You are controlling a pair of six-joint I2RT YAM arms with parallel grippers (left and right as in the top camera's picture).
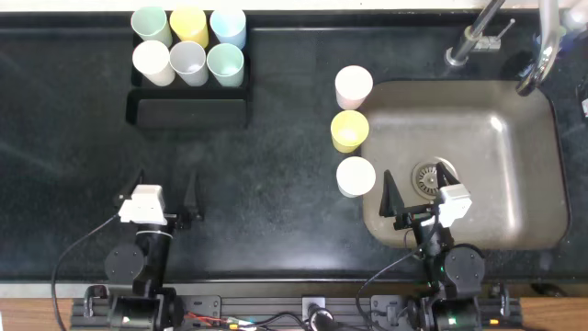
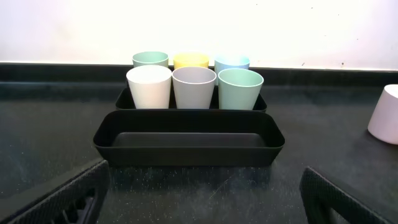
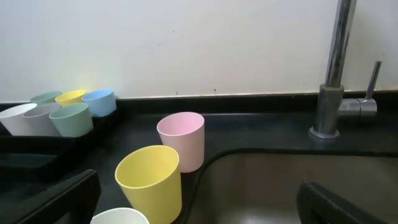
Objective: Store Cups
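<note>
Left gripper [image 1: 163,184] is spread wide and holds nothing, facing the black tray [image 2: 186,152] (six cups [image 2: 194,87] stand in its rear compartment). Right gripper [image 1: 418,184], likewise wide and bare, is at the sink [image 1: 496,138]. The pink cup [image 1: 353,86], yellow cup [image 1: 349,130] and white cup [image 1: 356,176] line the sink's left rim.

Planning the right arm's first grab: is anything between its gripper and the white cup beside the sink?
Nothing visible. The right gripper hangs open over the sink, and the white cup stands just beside it on the counter.

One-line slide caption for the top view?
Six cups in the black tray, three cups beside the sink, left gripper and right gripper open.
</note>
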